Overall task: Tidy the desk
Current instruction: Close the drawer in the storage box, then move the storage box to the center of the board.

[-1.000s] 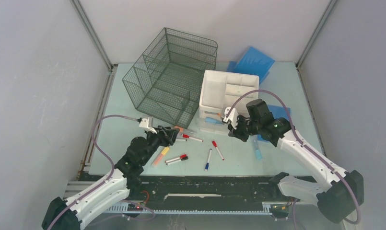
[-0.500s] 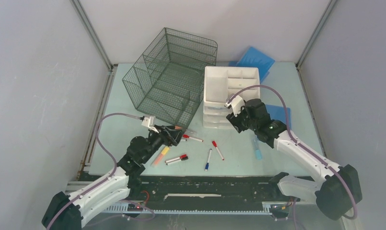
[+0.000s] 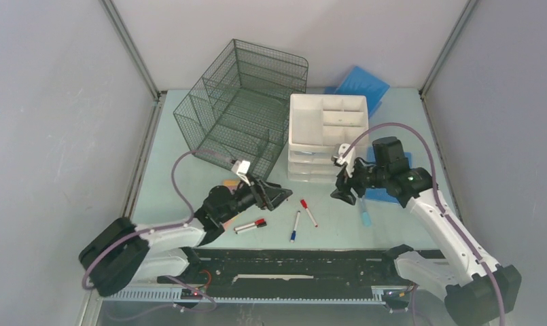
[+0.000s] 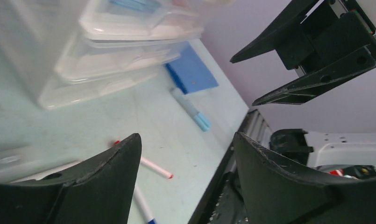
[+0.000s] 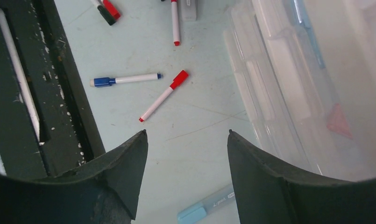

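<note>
On the pale mint desk (image 3: 155,163) lie loose pens: a red-capped marker (image 3: 250,225), a black-capped marker, a blue-capped pen (image 3: 294,226), a red-capped pen (image 3: 308,212) and a light blue pen (image 3: 364,212). My left gripper (image 3: 277,195) hangs open and empty just left of the red-capped pen (image 4: 151,166). My right gripper (image 3: 343,192) is open and empty too, well above bare desk in front of the white drawer unit (image 3: 325,136), with the light blue pen (image 5: 209,205) beneath and behind its fingertips. The two grippers face each other across the pens.
A dark wire-mesh organizer (image 3: 240,109) stands at the back left, next to the drawer unit. A blue folder (image 3: 357,87) leans at the back wall. A blue pad (image 4: 193,70) lies under the right arm. The black front rail (image 3: 291,261) borders the near edge.
My right gripper has opened and drawn back from the drawer unit's front. My left arm has swung right towards the middle pens, its jaws opening wider.
</note>
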Controlling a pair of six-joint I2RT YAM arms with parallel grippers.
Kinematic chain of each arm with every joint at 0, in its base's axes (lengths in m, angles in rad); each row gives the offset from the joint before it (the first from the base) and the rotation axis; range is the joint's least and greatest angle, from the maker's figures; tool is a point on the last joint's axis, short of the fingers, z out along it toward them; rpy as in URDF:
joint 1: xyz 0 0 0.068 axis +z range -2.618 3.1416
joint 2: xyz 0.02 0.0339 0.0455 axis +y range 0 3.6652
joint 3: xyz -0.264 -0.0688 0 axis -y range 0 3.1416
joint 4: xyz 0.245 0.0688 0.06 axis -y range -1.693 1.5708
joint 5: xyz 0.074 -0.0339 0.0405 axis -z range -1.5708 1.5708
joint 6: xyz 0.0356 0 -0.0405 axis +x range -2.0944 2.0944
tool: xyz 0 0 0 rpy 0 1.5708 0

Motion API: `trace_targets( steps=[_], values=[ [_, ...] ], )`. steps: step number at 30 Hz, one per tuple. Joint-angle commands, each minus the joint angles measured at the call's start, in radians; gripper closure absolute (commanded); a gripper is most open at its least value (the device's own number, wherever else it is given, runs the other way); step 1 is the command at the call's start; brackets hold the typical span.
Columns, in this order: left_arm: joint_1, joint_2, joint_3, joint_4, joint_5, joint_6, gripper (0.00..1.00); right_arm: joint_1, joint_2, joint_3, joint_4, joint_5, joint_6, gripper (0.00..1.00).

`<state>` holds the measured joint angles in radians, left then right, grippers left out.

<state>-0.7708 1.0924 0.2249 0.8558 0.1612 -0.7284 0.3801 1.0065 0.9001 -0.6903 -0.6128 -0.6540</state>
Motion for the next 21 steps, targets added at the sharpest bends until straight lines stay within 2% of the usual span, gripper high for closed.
trace_targets(
  steps=[1, 7, 10, 17, 21],
  values=[
    [-0.074, 0.175, 0.095, 0.266, -0.055, -0.140, 0.22, -0.090, -0.056, 0.049, -0.077, -0.191, -0.038, 0.29],
    [-0.177, 0.484, 0.150, 0.571, -0.241, -0.428, 0.24, -0.149, -0.081, 0.060, -0.090, -0.232, -0.022, 0.28],
    [-0.225, 0.587, 0.206, 0.581, -0.316, -0.487, 0.25, -0.165, -0.085, 0.059, -0.076, -0.219, -0.001, 0.28],
    [-0.302, 0.659, 0.274, 0.497, -0.574, -0.565, 0.26, -0.214, -0.098, 0.060, -0.048, -0.193, 0.052, 0.28],
    [-0.304, 0.740, 0.343, 0.486, -0.625, -0.663, 0.29, -0.248, -0.112, 0.060, -0.039, -0.197, 0.076, 0.28]
  ],
)
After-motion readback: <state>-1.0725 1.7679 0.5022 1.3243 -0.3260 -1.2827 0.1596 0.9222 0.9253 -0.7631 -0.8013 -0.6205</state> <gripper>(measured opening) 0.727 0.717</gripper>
